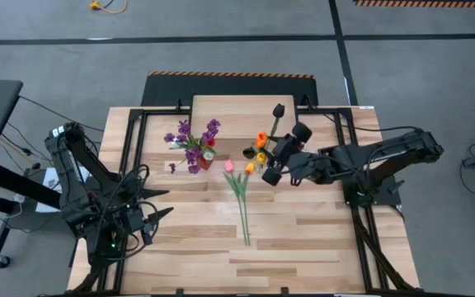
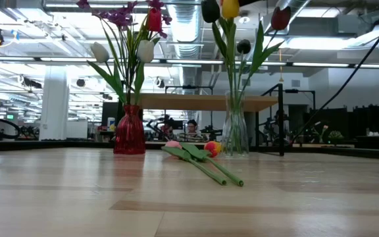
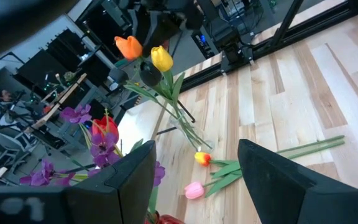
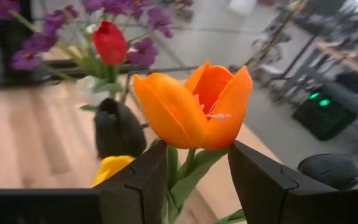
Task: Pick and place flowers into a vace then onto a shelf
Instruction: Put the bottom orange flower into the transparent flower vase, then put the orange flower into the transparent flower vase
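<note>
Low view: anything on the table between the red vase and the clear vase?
Yes: between the red vase and the clear vase lie two loose tulips, pink and orange heads, stems pointing toward the camera.

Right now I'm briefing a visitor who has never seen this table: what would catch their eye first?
Two bouquets stand near the table's far edge: a red vase with purple sprigs, and a clear vase of tulips. The right gripper reaches in at the clear vase, its jaws either side of an orange tulip's stem. Two more tulips lie loose on the planks in front, while the left gripper waits open near the left edge.
</note>
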You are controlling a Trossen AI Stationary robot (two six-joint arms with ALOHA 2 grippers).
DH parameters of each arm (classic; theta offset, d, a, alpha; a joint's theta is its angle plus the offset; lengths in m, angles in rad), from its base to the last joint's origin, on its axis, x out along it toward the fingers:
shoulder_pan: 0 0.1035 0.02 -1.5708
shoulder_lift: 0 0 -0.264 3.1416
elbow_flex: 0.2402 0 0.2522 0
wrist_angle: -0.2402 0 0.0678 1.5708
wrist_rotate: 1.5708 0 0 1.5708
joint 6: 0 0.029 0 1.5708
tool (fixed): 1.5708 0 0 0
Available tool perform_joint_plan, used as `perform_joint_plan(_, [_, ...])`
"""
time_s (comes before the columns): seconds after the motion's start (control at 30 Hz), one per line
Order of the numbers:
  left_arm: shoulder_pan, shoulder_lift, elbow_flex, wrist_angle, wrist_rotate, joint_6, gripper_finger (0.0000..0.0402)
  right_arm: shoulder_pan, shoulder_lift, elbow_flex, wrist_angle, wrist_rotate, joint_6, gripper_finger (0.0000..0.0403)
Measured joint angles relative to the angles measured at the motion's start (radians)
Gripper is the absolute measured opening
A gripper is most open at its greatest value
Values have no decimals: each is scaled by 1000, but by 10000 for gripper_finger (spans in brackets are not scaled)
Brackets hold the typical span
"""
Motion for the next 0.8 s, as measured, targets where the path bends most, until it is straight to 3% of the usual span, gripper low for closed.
perform_joint_plan(0.27, [0, 0, 0, 7, 0, 0, 219, -32, 0, 143, -319, -176, 82, 160])
perform_joint_plan(0.5, [0, 0, 0, 26, -1, 3, 219, -80, 1, 180, -429, -289, 30, 166])
perform_joint_plan(0.8, [0, 0, 0, 26, -19, 3, 219, -42, 0, 306, -607, -401, 22, 159])
